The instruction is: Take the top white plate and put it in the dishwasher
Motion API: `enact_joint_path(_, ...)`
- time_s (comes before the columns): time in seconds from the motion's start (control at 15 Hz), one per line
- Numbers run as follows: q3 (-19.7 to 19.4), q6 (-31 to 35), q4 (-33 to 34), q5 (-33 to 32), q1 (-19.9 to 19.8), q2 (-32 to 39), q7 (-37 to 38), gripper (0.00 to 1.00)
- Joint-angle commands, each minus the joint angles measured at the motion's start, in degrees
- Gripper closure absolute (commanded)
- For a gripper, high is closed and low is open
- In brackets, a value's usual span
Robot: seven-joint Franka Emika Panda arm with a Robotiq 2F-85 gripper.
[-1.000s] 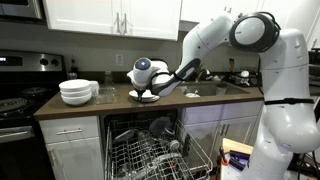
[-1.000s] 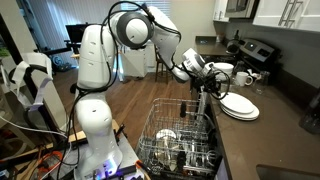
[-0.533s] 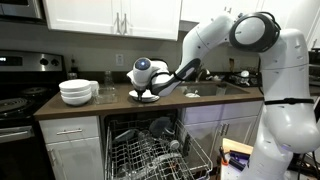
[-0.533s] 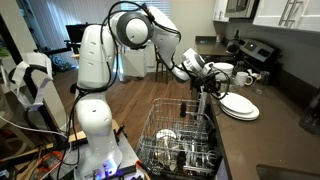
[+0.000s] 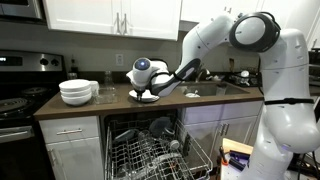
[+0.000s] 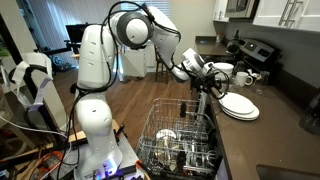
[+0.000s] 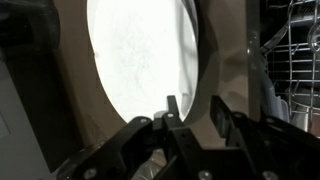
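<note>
**dishbot_fan:** quick q, where's the gripper (image 6: pixel 212 89) at here? Does it have the top white plate (image 7: pixel 140 58) or what?

**rackwatcher:** Can't call it tbh. In the wrist view the plate fills the space straight ahead of the hand. The two fingers (image 7: pixel 171 108) sit at its near edge with a gap between them, and the grey rim looks like it runs into that gap. Whether they're actually pinching it or just parked around it, I can't tell from any view.

**dishbot_fan:** is the plate off the counter (image 5: pixel 110 104) though?

**rackwatcher:** Doesn't look like it. In both exterior views it lies flat on the counter right at the fingertips, with the hand tilted down onto its edge. It seems to sit on at least one more plate, but that's too small to count.

**dishbot_fan:** and the dishwasher (image 5: pixel 125 128)?

**rackwatcher:** Below the hand, under the counter. It's open, the wire rack (image 6: pixel 150 125) is pulled out, and there's some stuff in it. The wrist view catches a bit of the rack off to one side of the fingers.

**dishbot_fan:** those bowls anywhere close?

**rackwatcher:** Nah, the stacked white bowls (image 5: pixel 77 92) are on the same counter, off on the side away from the plate and well apart from the hand.
</note>
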Motion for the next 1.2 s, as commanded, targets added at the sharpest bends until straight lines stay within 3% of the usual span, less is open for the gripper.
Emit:
enact_joint_path(0.0,-0.1,0.7,-0.9,1.9,-0.3,-0.9,-2.7,0.69)
enact_joint_path(0.13,-0.3,0.9,-0.8,1.8,-0.6,-0.8,-3.0,0.78)
enact_joint_path(0.33,-0.5,0.8,-0.7,1.6,-0.7,-0.7,-3.0,0.81)
enact_joint_path(0.4,-0.6,0.8,-0.8,1.6,-0.7,-0.7,-2.9,0.72)
enact_joint_path(0.53,-0.7,1.0,-0.7,1.7,-0.7,-0.5,-2.9,0.70)
enact_joint_path(0.6,-0.8,1.0,-0.7,1.7,-0.8,-0.4,-2.9,0.62)
enact_joint_path(0.93,-1.1,2.6,-0.7,1.7,-1.2,-0.2,-3.3,0.48)
enact_joint_path(1.07,-1.3,3.5,-0.7,1.4,-1.3,-0.1,-3.4,0.61)
enact_joint_path(1.13,-1.4,3.9,-0.7,1.3,-1.3,-0.1,-3.5,0.77)
